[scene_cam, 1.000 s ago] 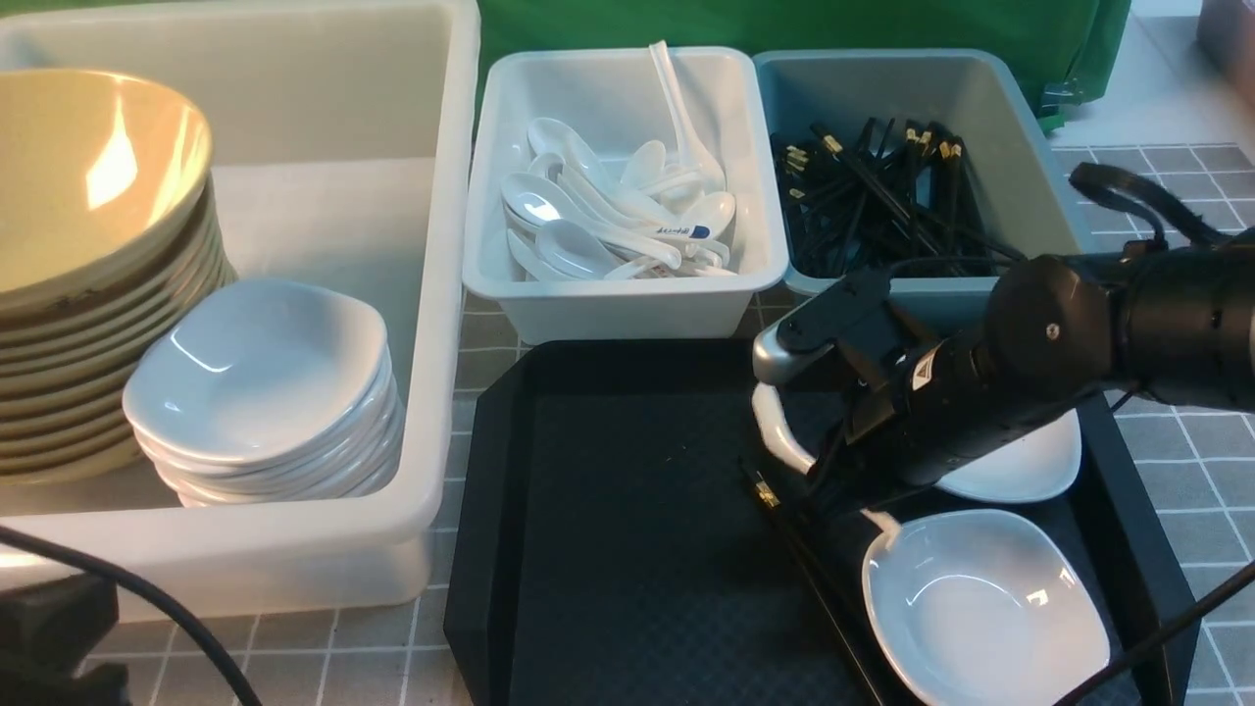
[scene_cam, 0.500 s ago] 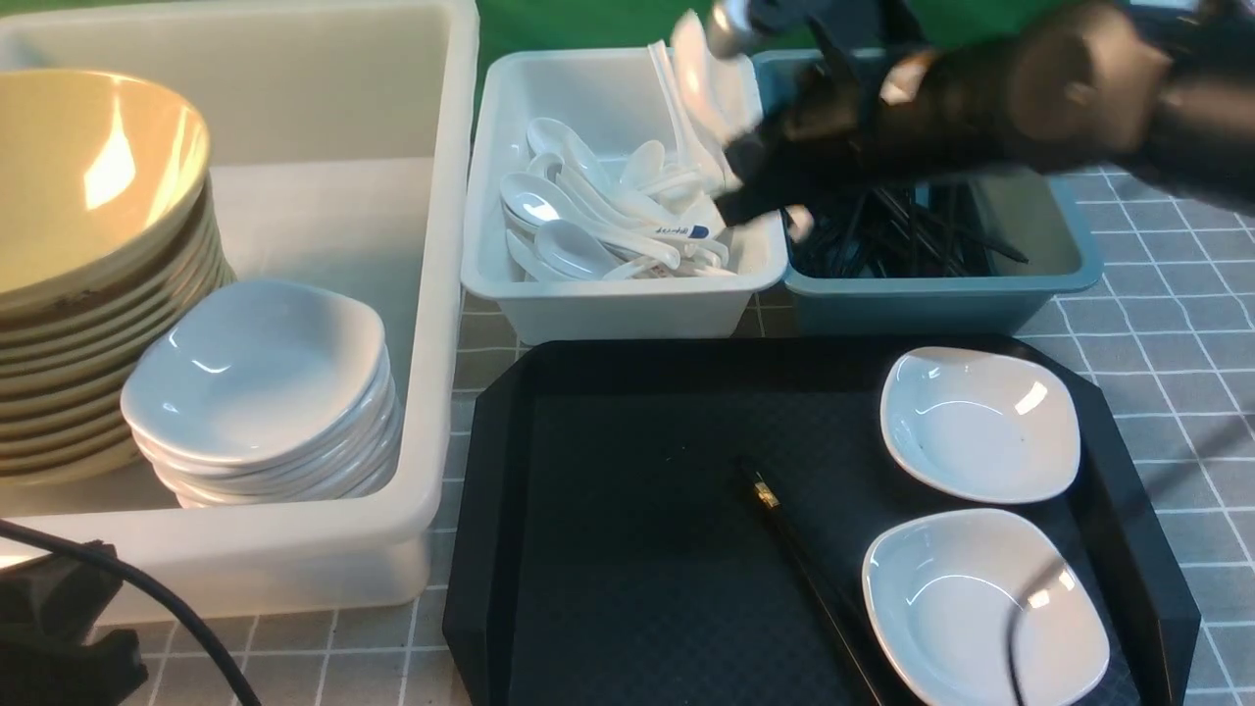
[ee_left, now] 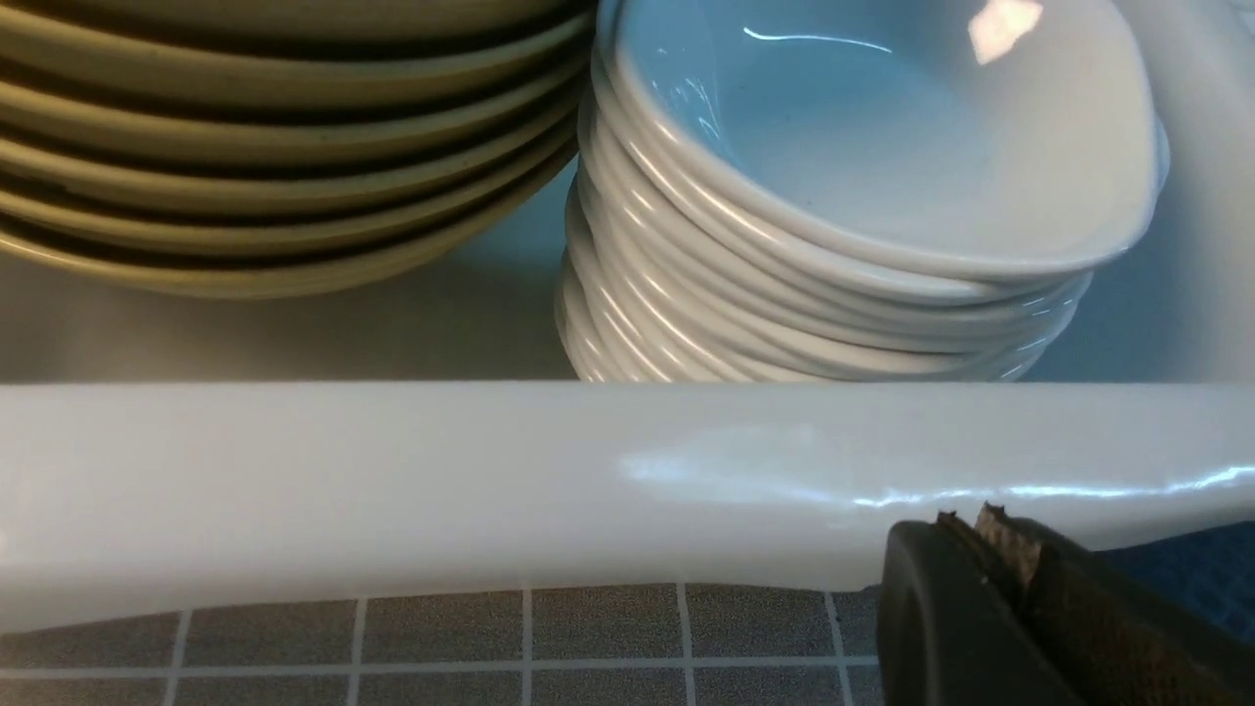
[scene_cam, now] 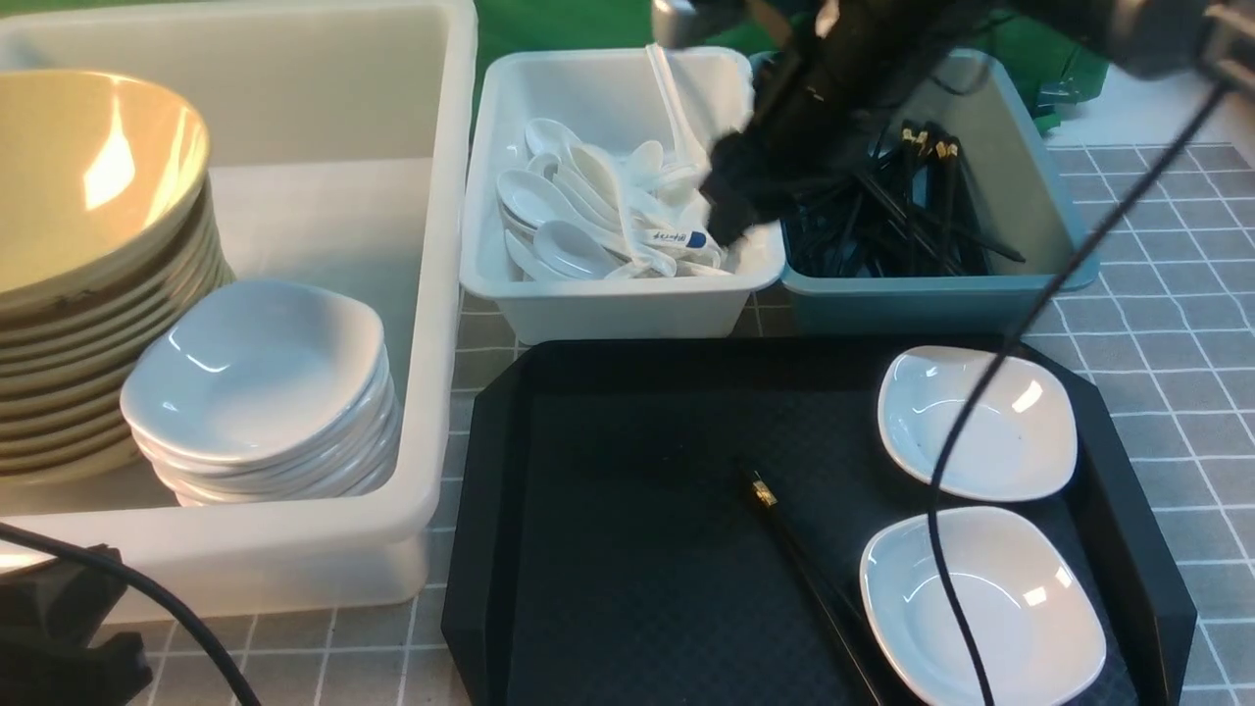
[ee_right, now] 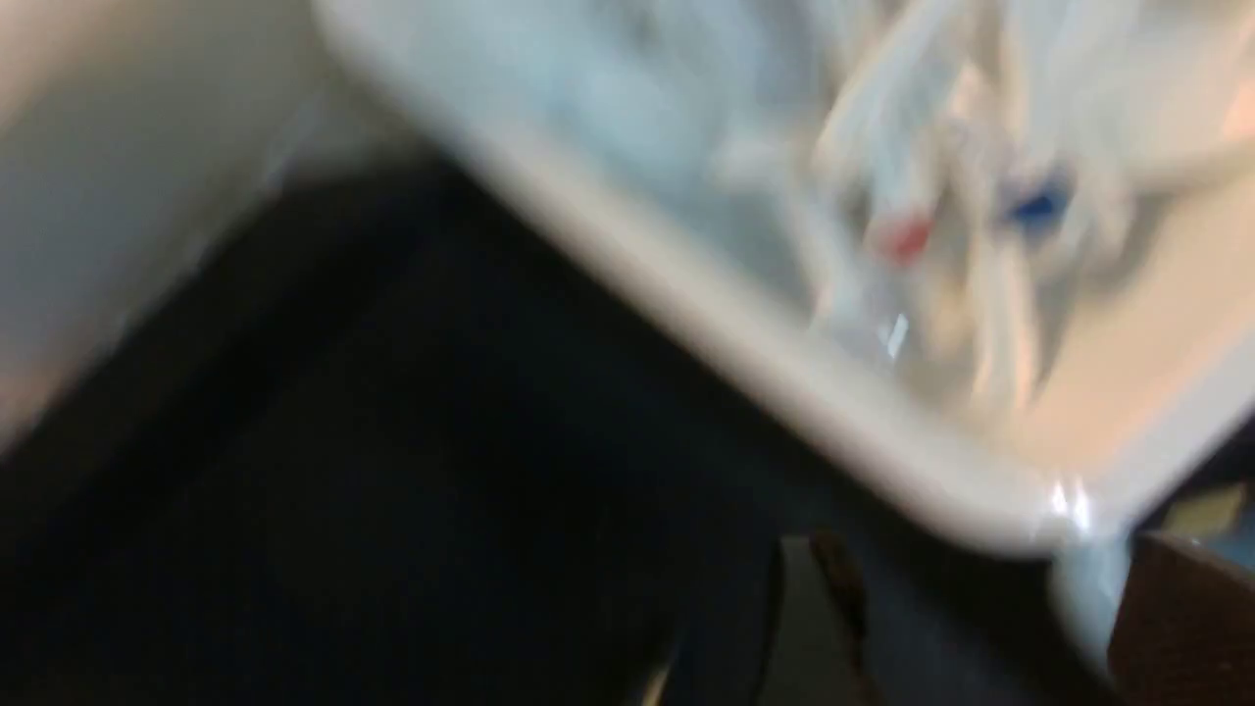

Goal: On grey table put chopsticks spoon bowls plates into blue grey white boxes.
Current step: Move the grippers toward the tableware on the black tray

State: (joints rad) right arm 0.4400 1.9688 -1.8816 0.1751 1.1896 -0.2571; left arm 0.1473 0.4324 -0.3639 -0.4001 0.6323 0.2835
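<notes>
My right gripper [scene_cam: 730,211] hangs over the right end of the pale grey-white bin [scene_cam: 627,304], which holds several white spoons [scene_cam: 578,221]. Its jaws stand wide apart in the blurred right wrist view [ee_right: 985,569], with a pale streak against one finger that I cannot identify. Black chopsticks [scene_cam: 902,216] fill the blue bin [scene_cam: 931,299]. More chopsticks [scene_cam: 794,559] and two white plates [scene_cam: 976,422] [scene_cam: 980,598] lie on the black tray [scene_cam: 608,549]. Bowls [scene_cam: 88,196] and plates [scene_cam: 255,373] are stacked in the big white tub [scene_cam: 431,294]. My left gripper [ee_left: 966,520] is shut and empty, just outside the tub's near wall.
The grey table [scene_cam: 1167,324] shows to the right of the tray and the blue bin. My right arm's black cable [scene_cam: 961,461] hangs across the tray over the two plates. A green cloth [scene_cam: 608,25] stands behind the bins.
My right gripper lifted a white spoon off the tray, carried it up and back over the pale bin, and its jaws have now parted. The left arm has not moved.
</notes>
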